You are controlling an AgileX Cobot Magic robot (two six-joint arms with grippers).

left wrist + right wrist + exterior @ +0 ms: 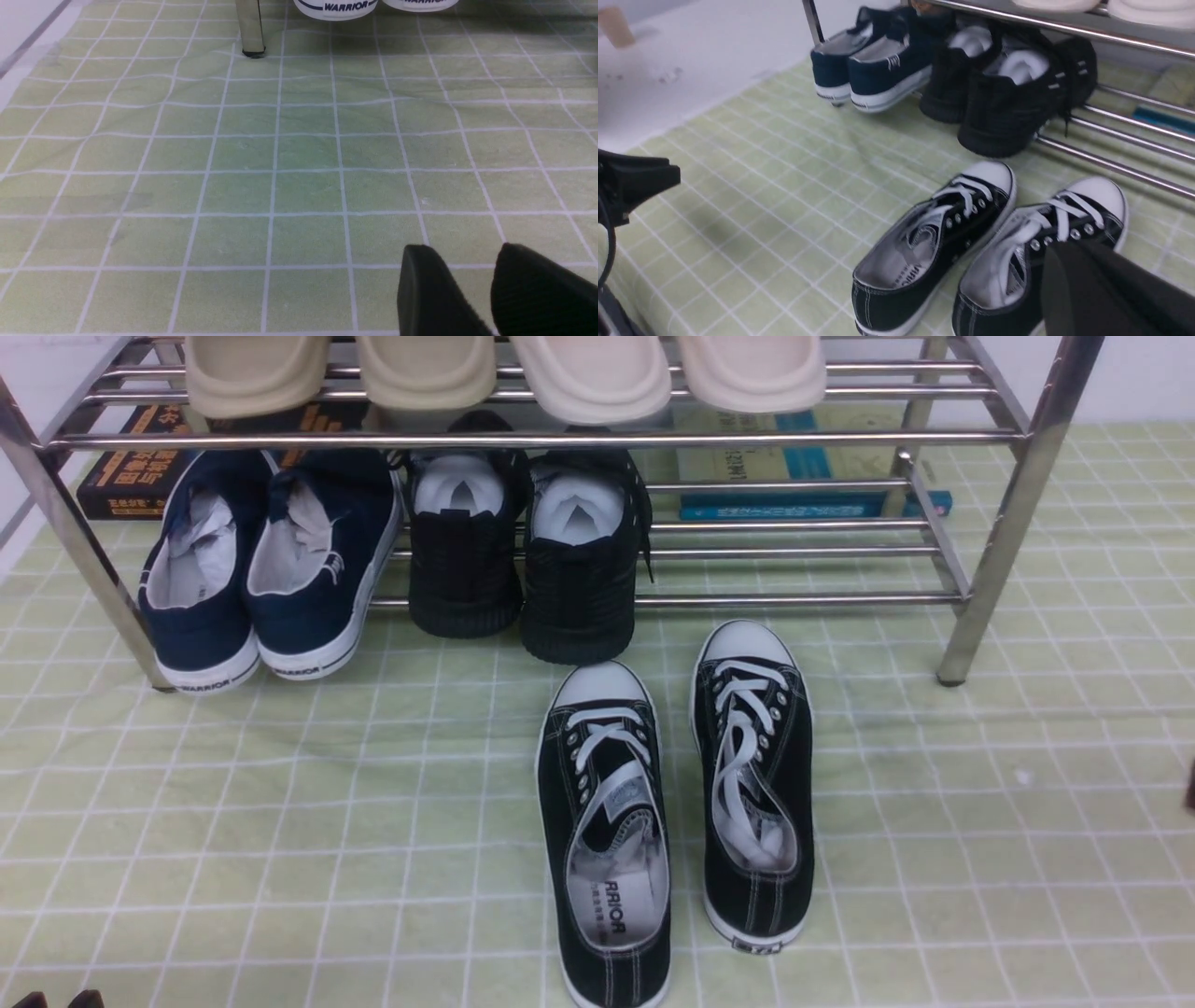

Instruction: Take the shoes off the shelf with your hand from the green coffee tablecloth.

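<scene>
The two black canvas shoes with white laces and toe caps stand side by side on the green tablecloth [280, 784], just in front of the chrome shelf [990, 569], toes toward it: one [607, 831] on the left, one [754, 784] on the right. Both show in the right wrist view [924, 242] [1036, 242]. My right gripper [1064, 254] looks shut and empty, high up, well to the right of the right shoe. My left gripper [460, 252] is open and empty over bare cloth, far left of the shoes.
Navy sneakers [261, 569] and all-black shoes [523, 551] sit on the shelf's lower tier, beige slippers [504, 373] on the upper tier. Books [803, 476] lie behind the shelf. A shelf leg [250, 28] stands ahead of my left gripper.
</scene>
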